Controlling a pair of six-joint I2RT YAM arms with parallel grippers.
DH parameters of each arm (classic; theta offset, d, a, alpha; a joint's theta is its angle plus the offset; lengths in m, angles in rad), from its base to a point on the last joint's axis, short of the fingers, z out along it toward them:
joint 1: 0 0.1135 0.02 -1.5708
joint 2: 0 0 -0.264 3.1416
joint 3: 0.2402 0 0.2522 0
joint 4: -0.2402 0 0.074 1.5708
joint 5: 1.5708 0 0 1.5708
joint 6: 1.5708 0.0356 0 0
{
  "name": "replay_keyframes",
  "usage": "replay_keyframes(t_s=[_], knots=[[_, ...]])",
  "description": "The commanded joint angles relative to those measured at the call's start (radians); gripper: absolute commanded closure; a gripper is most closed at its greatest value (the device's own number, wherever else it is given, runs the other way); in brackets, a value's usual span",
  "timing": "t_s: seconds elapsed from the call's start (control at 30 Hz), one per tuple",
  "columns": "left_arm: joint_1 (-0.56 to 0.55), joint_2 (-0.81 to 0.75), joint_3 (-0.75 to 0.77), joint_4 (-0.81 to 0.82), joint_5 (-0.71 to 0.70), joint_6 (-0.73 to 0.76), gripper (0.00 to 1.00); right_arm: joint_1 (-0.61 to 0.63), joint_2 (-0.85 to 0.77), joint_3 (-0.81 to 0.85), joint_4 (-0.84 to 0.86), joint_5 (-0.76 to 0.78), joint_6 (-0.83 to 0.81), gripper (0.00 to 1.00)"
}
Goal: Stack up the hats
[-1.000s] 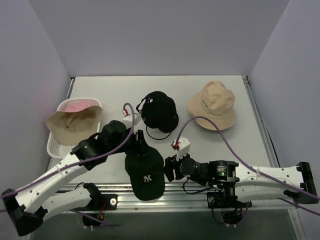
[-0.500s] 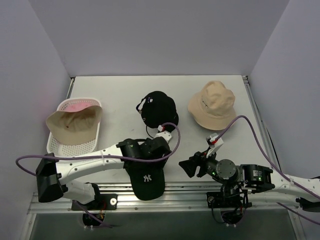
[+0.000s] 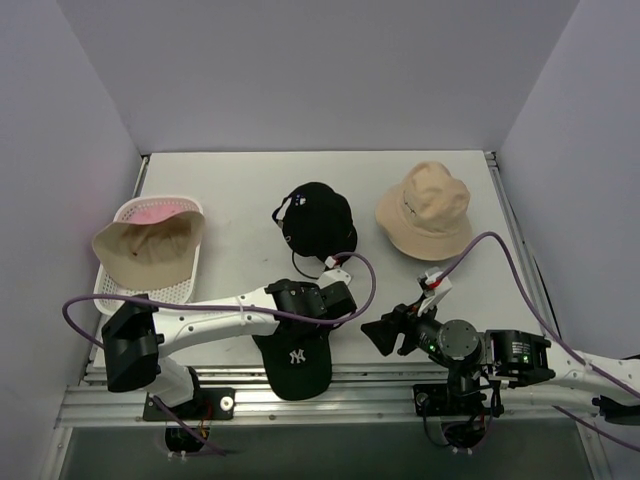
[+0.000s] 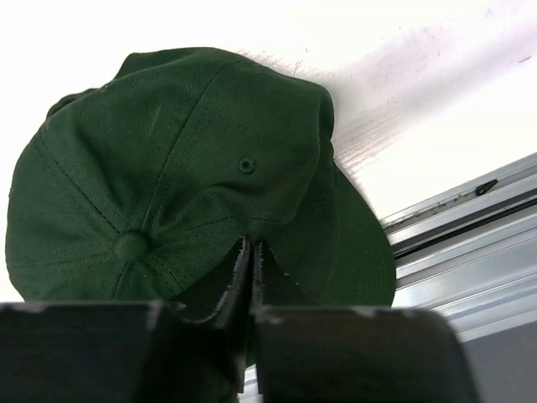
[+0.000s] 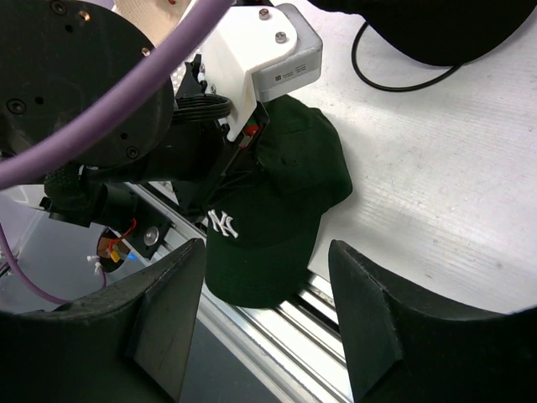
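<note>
The green cap [image 3: 296, 362] is lying at the near edge of the table [image 3: 230, 190], partly over the metal rail [image 3: 355, 378]. A fold of its crown is being pinched by the closed left gripper [image 4: 252, 243]; this is being shown by the left wrist view only, since from above the crown is being covered by the arm. The right gripper [image 5: 264, 323] is being held open and empty near the cap. The black hat [image 3: 318, 222], the beige hat [image 3: 425, 210] and the basket [image 3: 112, 292] are lying farther back
</note>
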Motion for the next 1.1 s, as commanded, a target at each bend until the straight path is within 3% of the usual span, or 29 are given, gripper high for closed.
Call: replay_keyframes(t_s=[0.0,0.33,0.4,0.63,0.8,1.07], knots=[[0.010,-0.030,0.012,0.023,-0.014,-0.022,0.94,0.006,-0.001,-0.005,0.017,0.032,0.011,0.43],[0.030,-0.237,0.003,0.026,-0.030,-0.086,0.98,0.005,0.051,-0.023,0.115,-0.038,-0.009,0.42],[0.055,-0.304,0.014,0.022,-0.025,-0.108,0.98,0.006,0.082,-0.029,0.147,-0.062,-0.018,0.38],[0.144,-0.493,0.078,0.039,0.006,-0.161,0.98,0.009,0.114,-0.083,0.423,-0.108,-0.074,0.34],[0.170,-0.574,0.136,0.003,-0.082,-0.226,0.98,0.017,0.151,-0.097,0.609,-0.115,-0.107,0.33],[0.176,-0.633,0.112,0.071,-0.140,-0.284,0.98,0.023,0.325,-0.025,0.714,-0.050,-0.117,0.33]])
